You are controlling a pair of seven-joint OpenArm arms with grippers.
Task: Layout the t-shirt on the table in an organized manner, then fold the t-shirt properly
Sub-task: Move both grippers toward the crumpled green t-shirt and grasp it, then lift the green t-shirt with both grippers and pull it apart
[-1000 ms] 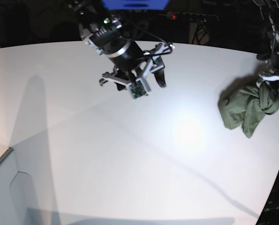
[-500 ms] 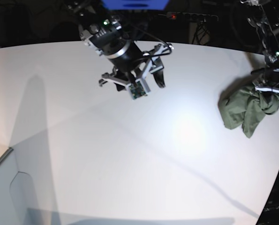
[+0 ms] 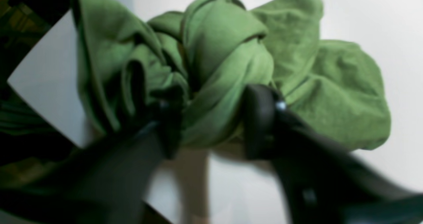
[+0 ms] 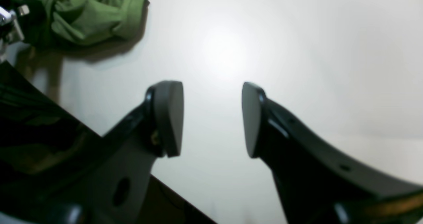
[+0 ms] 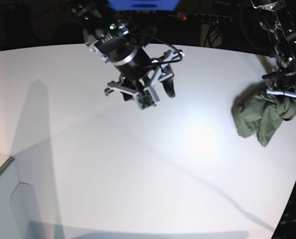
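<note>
No text, label, brand, number or sign can be read in any view — the t-shirt shows plain green cloth with no print, and the worktop is bare white. The small green board on the right arm is too small to make out any marking.

The base view looks down from high over the table, taking in both arms, with the crumpled t-shirt near its right edge. The left wrist view sits just behind the left gripper and stares at the t-shirt from very close, filling its frame with cloth. The right wrist view looks past the right gripper across bare table, well apart from the t-shirt, which all three views share.
</note>
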